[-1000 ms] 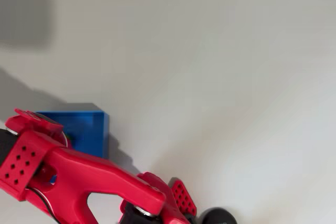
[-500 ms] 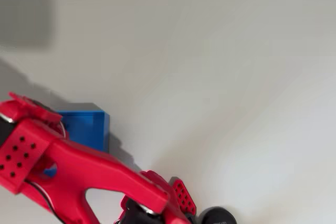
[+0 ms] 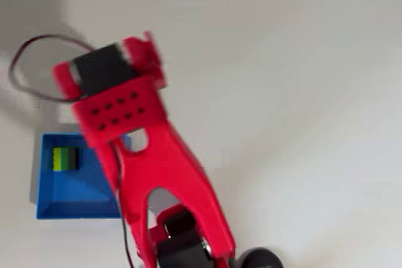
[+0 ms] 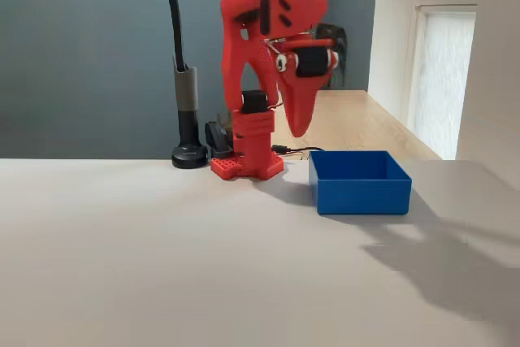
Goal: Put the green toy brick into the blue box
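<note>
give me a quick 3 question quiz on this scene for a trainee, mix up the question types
1. True or false: the green toy brick lies on the table outside the blue box.
2. Multiple choice: in the fixed view, where does the gripper hang? A) raised above the table, left of the blue box; B) pressed into the box's bottom; C) resting flat on the table.
3. Fill in: in the overhead view, the brick sits near the box's upper ____ corner.

Key:
1. False; it lies inside the box.
2. A. Its fingers point down, with their tips clear of the box rim.
3. Left.
</note>
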